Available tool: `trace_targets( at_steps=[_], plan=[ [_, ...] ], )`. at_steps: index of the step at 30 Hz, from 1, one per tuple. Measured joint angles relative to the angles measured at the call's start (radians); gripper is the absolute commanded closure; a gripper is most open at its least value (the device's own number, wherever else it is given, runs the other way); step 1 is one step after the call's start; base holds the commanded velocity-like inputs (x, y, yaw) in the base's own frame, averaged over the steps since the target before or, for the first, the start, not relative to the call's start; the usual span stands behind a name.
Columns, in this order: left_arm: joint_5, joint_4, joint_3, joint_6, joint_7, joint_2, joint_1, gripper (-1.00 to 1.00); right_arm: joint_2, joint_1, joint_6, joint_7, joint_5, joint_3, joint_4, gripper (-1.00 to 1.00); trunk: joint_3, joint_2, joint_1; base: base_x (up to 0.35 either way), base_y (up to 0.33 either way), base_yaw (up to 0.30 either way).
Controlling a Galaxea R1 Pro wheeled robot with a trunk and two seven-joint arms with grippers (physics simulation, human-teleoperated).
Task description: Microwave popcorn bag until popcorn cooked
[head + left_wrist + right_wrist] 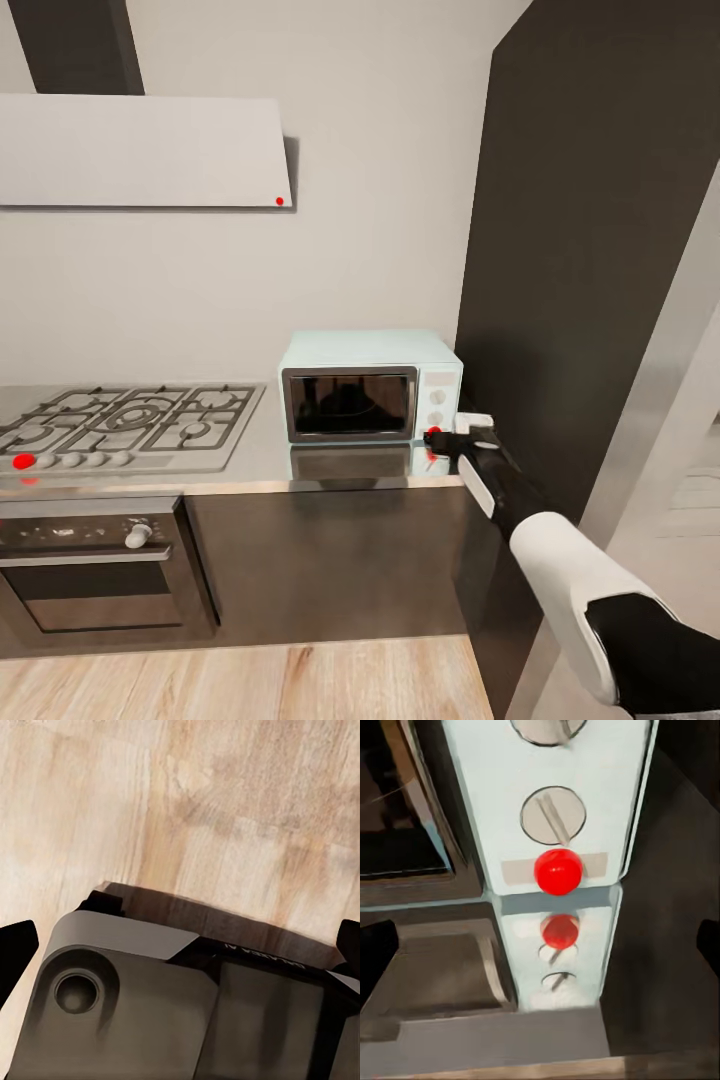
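Microwave (370, 387) door shut, pale mint box standing on the grey countertop (260, 465), and the right gripper (447, 440) is right up at its control panel, at the bottom corner of the white strip with the round knobs (437, 396). A red button (558, 871) sits directly ahead of the fingers in the right wrist view, just under the lower knob (553, 815), and its red glow repeats in the shiny slab beneath. The dark fingertips (376, 960) show at both edges of that picture, far apart, so the jaws stand wide with nothing between them. Whether a finger actually touches the button I cannot tell.

Through the dark glass there is only a dim shape; I cannot make out the popcorn bag in there.

Away from the gripper, past the far side of the microwave, lies the grey gas hob (130, 420) with a red dot at its front edge, the dark oven (95, 565) below it and the flat white hood (140, 150) above. A tall dark cabinet (590, 250) rises just beside the right arm.

The left gripper (180, 945) hangs over the light wood floor (187, 802), looking down at the robot's own grey base (150, 1005); its tips (15, 949) sit at the picture's edges, spread wide and empty.
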Motion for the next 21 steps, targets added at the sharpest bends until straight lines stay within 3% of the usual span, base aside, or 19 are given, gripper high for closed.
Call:
trace_targets(
  at_steps=[6,13,17,21],
  plan=[
    [-0.005,0.0,0.0,0.0,0.0,0.0,0.0,-1.0,0.001,-0.001,-0.09,0.0,-0.004,-0.006,0.005,-1.0,0.0,0.0,0.0,0.0,0.0,0.0],
    [-0.003,0.0,0.0,0.0,0.0,0.0,0.0,-1.0,-0.008,0.001,-0.12,0.032,-0.002,-0.004,0.084,-1.0,0.0,0.0,0.0,0.0,0.0,0.0],
    [-0.003,0.0,0.0,0.0,0.0,0.0,0.0,-1.0,-0.009,0.005,-0.217,0.05,0.041,0.0,0.154,-1.0,0.0,0.0,0.0,0.0,0.0,0.0],
    [-0.001,0.0,0.0,0.0,0.0,0.0,0.0,-1.0,-0.011,0.006,-0.261,0.053,0.063,-0.001,0.23,-1.0,0.0,0.0,0.0,0.0,0.0,0.0]
  ],
)
